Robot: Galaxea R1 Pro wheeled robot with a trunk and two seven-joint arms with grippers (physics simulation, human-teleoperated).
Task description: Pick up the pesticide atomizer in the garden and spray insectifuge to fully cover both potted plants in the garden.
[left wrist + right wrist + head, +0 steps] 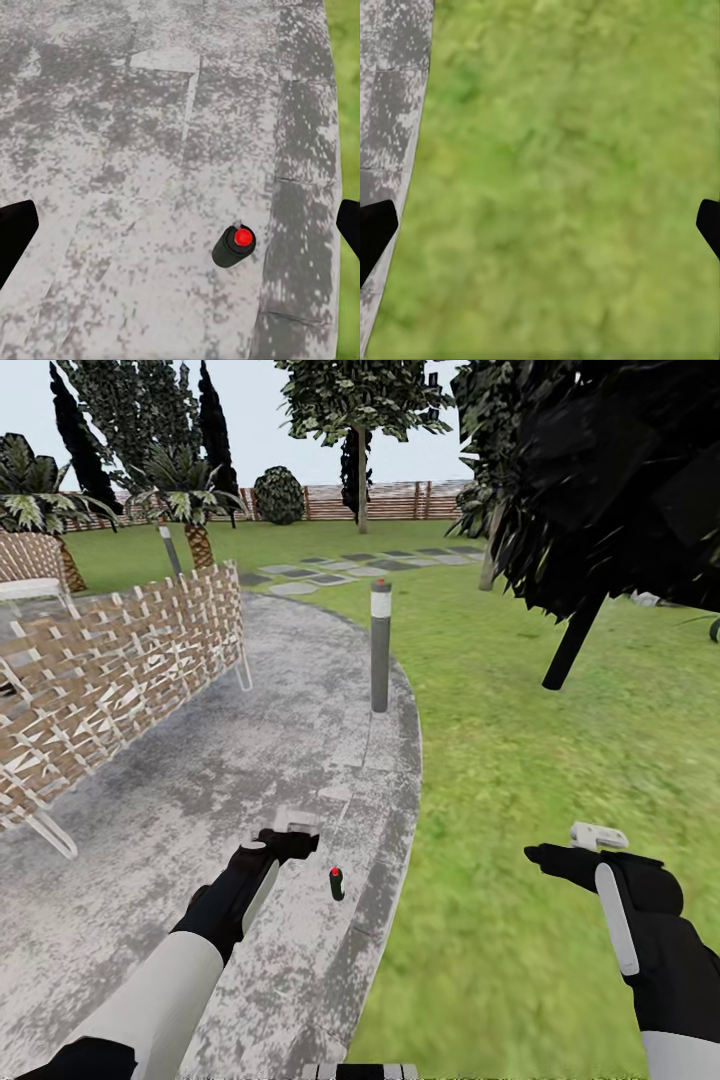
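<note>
Hovering over grey paving, my left gripper (pixel 296 844) has its jaws spread wide and empty; in the left wrist view the dark fingertips (pixel 15 236) sit at the two edges of the picture. Between them, on the paving (pixel 112 150), stands the spray bottle (pixel 232 245), a small dark bottle with a red top, upright and near the kerb. In the head view the spray bottle (pixel 337 883) is just beside my left gripper, not touched. My right gripper (pixel 560 857) hangs over the lawn (pixel 520 760), jaws released and holding nothing. Farther ahead a grey post (pixel 380 645) stands at the paving's edge, with a woven lattice bench (pixel 110 660) to the left and a wooden fence (pixel 390 500) far behind.
</note>
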